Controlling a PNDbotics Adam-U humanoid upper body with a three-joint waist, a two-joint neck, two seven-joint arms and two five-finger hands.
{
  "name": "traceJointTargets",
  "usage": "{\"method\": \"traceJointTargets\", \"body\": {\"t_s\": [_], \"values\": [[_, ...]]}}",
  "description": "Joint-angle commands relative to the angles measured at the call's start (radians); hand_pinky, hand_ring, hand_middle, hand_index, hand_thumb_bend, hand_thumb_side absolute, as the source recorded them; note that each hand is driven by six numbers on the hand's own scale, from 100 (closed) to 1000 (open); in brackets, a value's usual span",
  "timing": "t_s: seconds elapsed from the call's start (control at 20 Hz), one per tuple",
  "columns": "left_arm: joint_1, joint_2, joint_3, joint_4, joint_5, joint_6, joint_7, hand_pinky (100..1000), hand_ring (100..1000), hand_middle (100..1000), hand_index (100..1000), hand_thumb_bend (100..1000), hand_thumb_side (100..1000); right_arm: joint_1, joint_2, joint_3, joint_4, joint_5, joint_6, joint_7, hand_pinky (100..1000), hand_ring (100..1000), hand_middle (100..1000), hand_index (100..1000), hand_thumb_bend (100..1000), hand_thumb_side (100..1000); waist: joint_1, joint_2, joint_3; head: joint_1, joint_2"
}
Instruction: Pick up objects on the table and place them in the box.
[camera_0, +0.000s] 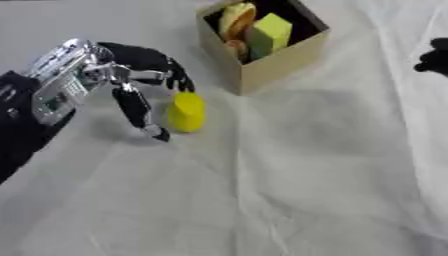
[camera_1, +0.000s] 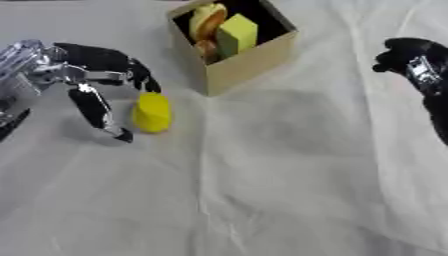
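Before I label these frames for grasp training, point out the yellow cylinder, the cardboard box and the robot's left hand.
yellow cylinder (camera_0: 186, 112): left eye view, middle of its side.
cardboard box (camera_0: 278, 64): left eye view, bare front wall.
left hand (camera_1: 98, 57): right eye view, black back of the hand.

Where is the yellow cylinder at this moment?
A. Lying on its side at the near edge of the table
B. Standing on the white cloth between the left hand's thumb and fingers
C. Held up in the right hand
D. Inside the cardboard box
B: the yellow cylinder stands upright on the cloth, with the left hand spread around it; the box sits apart.
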Motion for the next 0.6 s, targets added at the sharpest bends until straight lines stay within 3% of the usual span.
{"method": "traceJointTargets", "body": {"t_s": [0.05,0.6], "values": [[-0.026,-0.001,0.004,0.019,-0.01,-0.002,0.008,749,712,706,871,549,395,-0.007,-0.012,-0.011,-0.016,-0.006,-0.001,-0.005,900,714,656,791,100,755,-0.003,-0.021,-0.001,0.003,-0.013],[-0.034,-0.039,0.003,0.051,0.006,0.022,0.046,720,661,628,804,381,431,-0.009,-0.011,-0.011,-0.016,-0.002,0.004,-0.009,901,714,657,791,100,756,-0.005,-0.016,-0.001,0.005,-0.016]]}}
